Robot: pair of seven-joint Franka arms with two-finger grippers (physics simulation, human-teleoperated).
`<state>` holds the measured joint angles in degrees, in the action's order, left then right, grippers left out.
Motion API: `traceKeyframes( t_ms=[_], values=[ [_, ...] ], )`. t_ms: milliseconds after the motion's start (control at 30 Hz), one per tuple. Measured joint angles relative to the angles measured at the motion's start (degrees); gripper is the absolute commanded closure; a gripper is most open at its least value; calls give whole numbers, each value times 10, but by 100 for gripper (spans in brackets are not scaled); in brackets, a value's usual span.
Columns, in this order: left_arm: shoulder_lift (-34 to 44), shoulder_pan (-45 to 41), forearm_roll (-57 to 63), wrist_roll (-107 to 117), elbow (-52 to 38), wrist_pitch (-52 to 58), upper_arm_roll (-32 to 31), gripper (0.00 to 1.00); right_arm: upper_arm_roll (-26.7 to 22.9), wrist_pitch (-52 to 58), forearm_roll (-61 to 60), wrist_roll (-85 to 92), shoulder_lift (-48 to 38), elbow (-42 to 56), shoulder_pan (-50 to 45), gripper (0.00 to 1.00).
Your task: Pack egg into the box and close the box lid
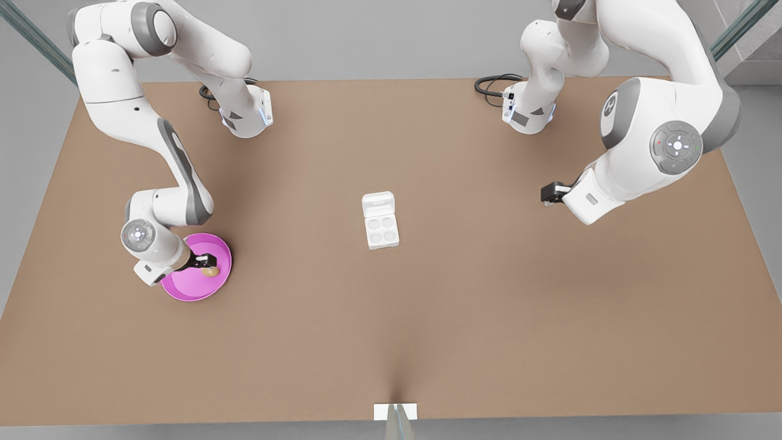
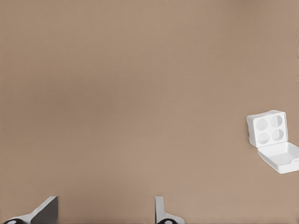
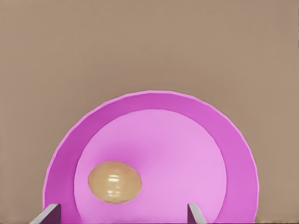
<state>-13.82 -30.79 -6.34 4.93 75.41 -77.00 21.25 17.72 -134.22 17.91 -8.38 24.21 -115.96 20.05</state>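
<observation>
A tan-brown egg (image 1: pixel 210 271) (image 3: pixel 115 182) lies on the pink plate (image 1: pixel 183 284) (image 3: pixel 154 100) at the front view's left. My right gripper (image 1: pixel 206 263) (image 3: pixel 120 215) hangs just over the plate, open, with the egg a little ahead of its fingertips and apart from them. The white box (image 1: pixel 382 231) (image 2: pixel 267 128) sits mid-table with its four cups empty. The box lid (image 1: pixel 378 203) (image 2: pixel 280 156) is folded back flat. My left gripper (image 1: pixel 548 194) (image 2: pixel 103 212) waits open above bare table at the front view's right, far from the box.
Brown table (image 1: pixel 489 293). Both arm bases (image 1: pixel 247 116) (image 1: pixel 528 113) stand at its back edge, each with a black cable (image 1: pixel 492 82) beside it. A small white bracket (image 1: pixel 395 411) sits at the front edge's middle.
</observation>
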Motion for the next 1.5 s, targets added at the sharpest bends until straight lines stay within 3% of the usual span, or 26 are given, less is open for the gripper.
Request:
traceKeyframes(
  t_ms=[600,1200,1500],
  values=[
    [6,-15,19,34,-1,13,-13,0,34,19,-10,-615,50,93,10,0],
    [4,-22,19,51,-1,11,-12,0,38,19,-47,-828,79,60,51,0],
    [3,-22,25,55,-1,10,-11,0,33,-22,-45,-891,34,-1,4,0]
  ],
)
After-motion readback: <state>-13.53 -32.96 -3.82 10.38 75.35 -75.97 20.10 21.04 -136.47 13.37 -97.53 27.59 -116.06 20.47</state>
